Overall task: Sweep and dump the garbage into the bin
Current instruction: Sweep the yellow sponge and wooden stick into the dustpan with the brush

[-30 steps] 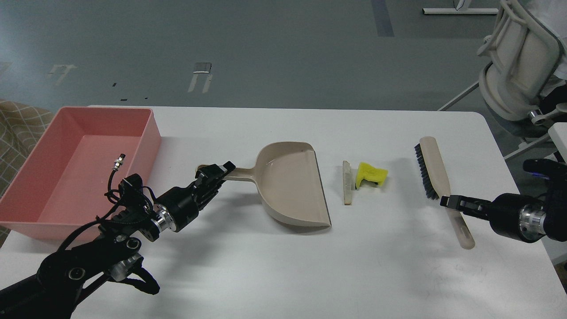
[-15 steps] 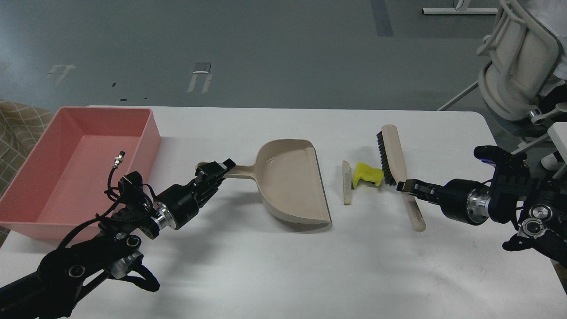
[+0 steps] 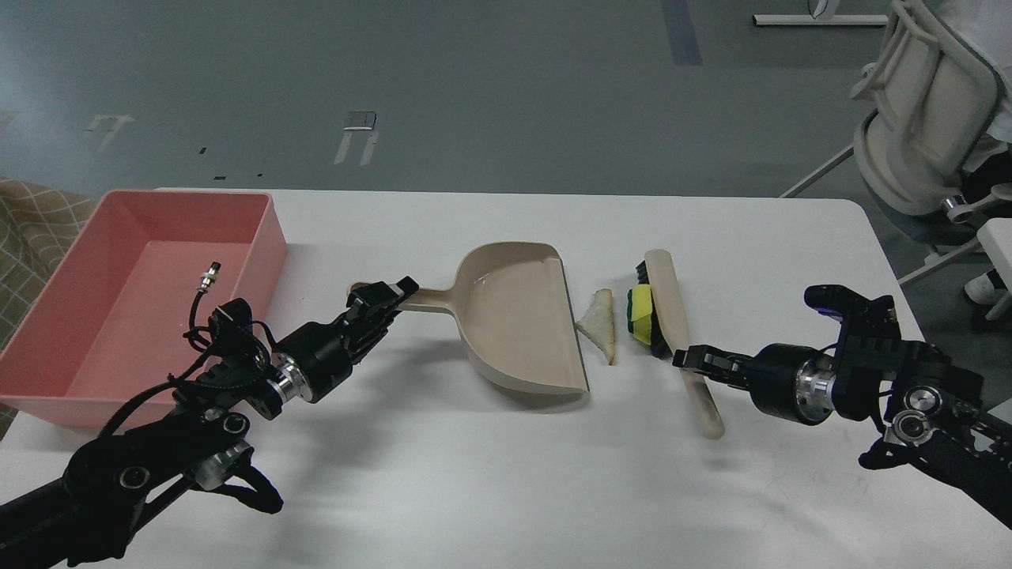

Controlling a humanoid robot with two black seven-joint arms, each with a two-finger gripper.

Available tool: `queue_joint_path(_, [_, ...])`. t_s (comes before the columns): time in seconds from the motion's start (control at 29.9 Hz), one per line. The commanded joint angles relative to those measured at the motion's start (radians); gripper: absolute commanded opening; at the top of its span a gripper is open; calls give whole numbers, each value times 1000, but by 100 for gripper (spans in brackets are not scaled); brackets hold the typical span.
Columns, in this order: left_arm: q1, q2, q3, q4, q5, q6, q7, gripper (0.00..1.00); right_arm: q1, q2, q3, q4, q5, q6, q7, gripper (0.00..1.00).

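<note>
A beige dustpan (image 3: 518, 320) lies in the middle of the white table (image 3: 506, 490), its open edge facing right. My left gripper (image 3: 378, 302) is shut on the dustpan handle. My right gripper (image 3: 689, 361) is shut on the handle of a beige black-bristled brush (image 3: 672, 316). The brush presses against a bright yellow spongy chunk (image 3: 640, 314). A pale wedge-shaped slice (image 3: 600, 324) lies tipped between the chunk and the dustpan's open edge, just right of that edge. The salmon-pink bin (image 3: 79, 332) stands at the table's left end.
A white office chair (image 3: 925, 118) stands off the table's back right corner. A patterned cloth (image 3: 32, 229) shows at the far left, beside the bin. The grey floor lies beyond the table's far edge.
My right gripper has swept the brush leftward. The brush has pushed the yellow chunk and the pale slice toward the dustpan, and the slice has tipped over. The left gripper has barely moved.
</note>
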Motion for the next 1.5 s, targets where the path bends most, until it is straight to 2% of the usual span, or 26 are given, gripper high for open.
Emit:
queue_joint_path(0.0, [-1,-1,0,0,0,0,0,3,9,42,-3,-6,-1,0,0,0])
queue_joint_path(0.53, [-3,-2,0,-12,3,2,2,3,69,255,-7,-78,29,0,-1,0])
queue_joint_path(0.77, [-1,4,0,-12,5,2,0,3,94,283,13,-61,89,0,-1,0])
queue_joint_path(0.94, [-4,2,0,-12,5,2,2,3,120,217,40,-38,163,0,-3,0])
queue_joint_path(1.0, [-9,1,0,-5,5,2,2,3,114,126,60,-17,177,0,-1,0])
queue_joint_path(1.2, [-13,5,1,0,55,2,2,3,57,-43,65,11,218,0,11,0])
queue_joint_path(1.47, [-21,12,40,14,58,2,2,3,-7,-73,63,23,229,0,12,0])
